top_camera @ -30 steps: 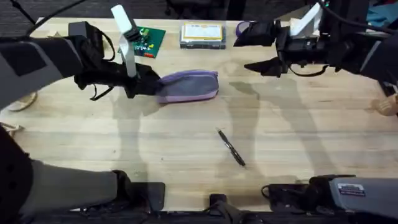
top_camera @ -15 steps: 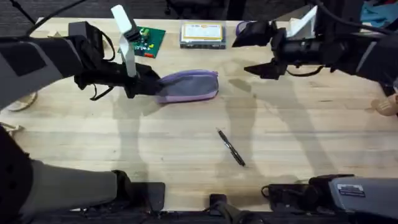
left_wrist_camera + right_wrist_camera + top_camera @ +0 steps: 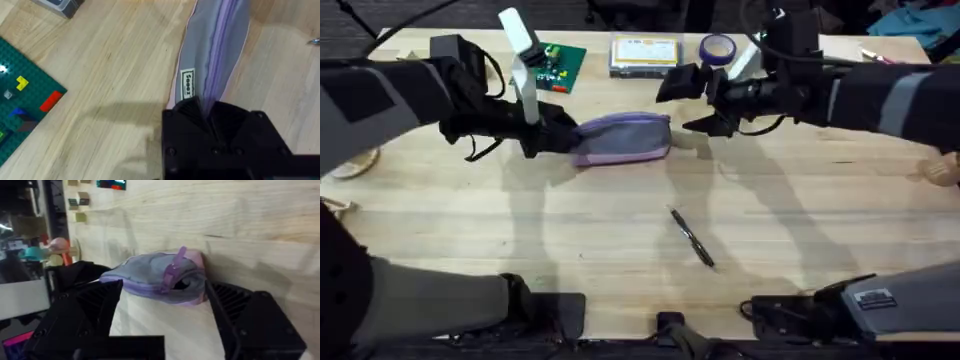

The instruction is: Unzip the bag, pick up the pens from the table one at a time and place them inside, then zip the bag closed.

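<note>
On the wooden table (image 3: 820, 200) the purple bag (image 3: 622, 138) lies toward the far side. The left claw (image 3: 558, 132) pinches its left end; the right claw (image 3: 692, 103), spread wide, hangs just beside its right end. The pen (image 3: 691, 237) lies nearer, apart.

- Bare table (image 3: 790, 200) from 6 to 8 o'clock of bag (image 3: 623, 138); wide passage there.
- Pen (image 3: 691, 237) alone at 5 o'clock of bag, well apart, open wood all round.
- Left gripper (image 3: 558, 133) blocks bag's 9 o'clock end.
- Right gripper (image 3: 692, 105) spread at bag's 3 o'clock end.
- Clear box (image 3: 646, 56), green board (image 3: 552, 64), tape roll (image 3: 717, 47) crowd 12 o'clock edge.
</note>
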Tool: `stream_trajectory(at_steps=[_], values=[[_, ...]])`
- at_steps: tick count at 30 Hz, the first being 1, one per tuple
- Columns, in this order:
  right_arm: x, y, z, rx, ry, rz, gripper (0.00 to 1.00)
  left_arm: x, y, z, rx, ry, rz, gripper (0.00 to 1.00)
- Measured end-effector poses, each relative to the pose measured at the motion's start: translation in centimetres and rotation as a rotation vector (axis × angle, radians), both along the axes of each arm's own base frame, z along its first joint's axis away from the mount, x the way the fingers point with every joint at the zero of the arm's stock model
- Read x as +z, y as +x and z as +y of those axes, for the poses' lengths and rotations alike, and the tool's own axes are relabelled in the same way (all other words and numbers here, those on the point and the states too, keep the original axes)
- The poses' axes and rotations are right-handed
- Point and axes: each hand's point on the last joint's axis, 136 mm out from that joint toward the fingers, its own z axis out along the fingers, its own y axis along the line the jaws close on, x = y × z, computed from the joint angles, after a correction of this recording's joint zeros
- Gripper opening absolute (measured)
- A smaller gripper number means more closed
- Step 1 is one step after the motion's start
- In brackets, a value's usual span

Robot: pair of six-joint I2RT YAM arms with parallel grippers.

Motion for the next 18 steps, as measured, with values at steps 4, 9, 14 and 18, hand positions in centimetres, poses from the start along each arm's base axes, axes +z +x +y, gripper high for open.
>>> stream_trajectory(at_steps=[4,9,14,18], values=[[-0.7,0.5,0.0,-0.01,-0.015,-0.007,0.997,0.0,0.0,0.0,0.0,0.0,0.0,0.042],[-1.2,1.1,0.2,-0.01,-0.019,-0.025,0.997,0.0,0.0,0.0,0.0,0.0,0.0,0.042],[-2.0,0.9,0.9,0.007,-0.025,-0.017,0.996,0.0,0.0,0.0,0.0,0.0,0.0,0.042],[-2.0,0.8,1.2,0.019,-0.03,-0.027,0.924,0.0,0.0,0.0,0.0,0.0,0.0,0.042]])
